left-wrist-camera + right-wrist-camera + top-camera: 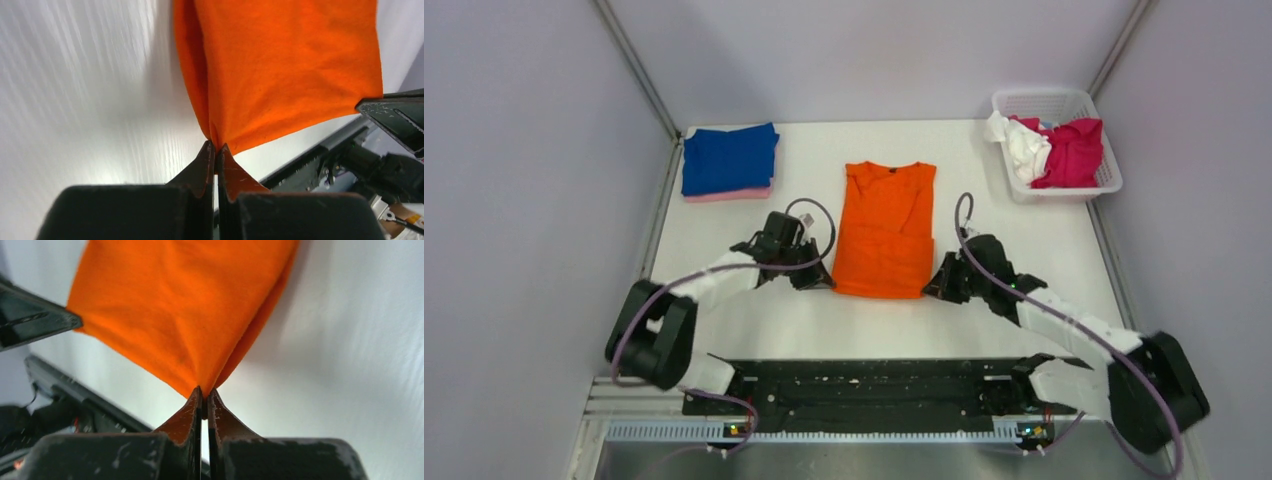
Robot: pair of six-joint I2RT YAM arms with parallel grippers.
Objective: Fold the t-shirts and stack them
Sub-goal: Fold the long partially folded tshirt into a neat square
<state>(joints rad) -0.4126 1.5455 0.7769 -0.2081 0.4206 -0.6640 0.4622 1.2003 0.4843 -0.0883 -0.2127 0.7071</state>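
Note:
The orange t-shirt [885, 228] lies mid-table, sleeves folded in, collar at the far end. My left gripper [822, 282] is shut on its near left corner, seen pinched in the left wrist view [215, 145]. My right gripper [932, 288] is shut on its near right corner, seen pinched in the right wrist view [204, 390]. The orange cloth [280, 70] stretches away from each pair of fingertips, as the right wrist view [185, 305] also shows. A folded royal blue t-shirt [728, 158] lies on a pale pink one [729, 194] at the far left.
A white lattice basket [1096, 178] at the far right holds a magenta t-shirt [1072, 150] and a white one [1025, 146]. The black base rail [864, 385] runs along the table's near edge. Grey walls enclose the table [1044, 250].

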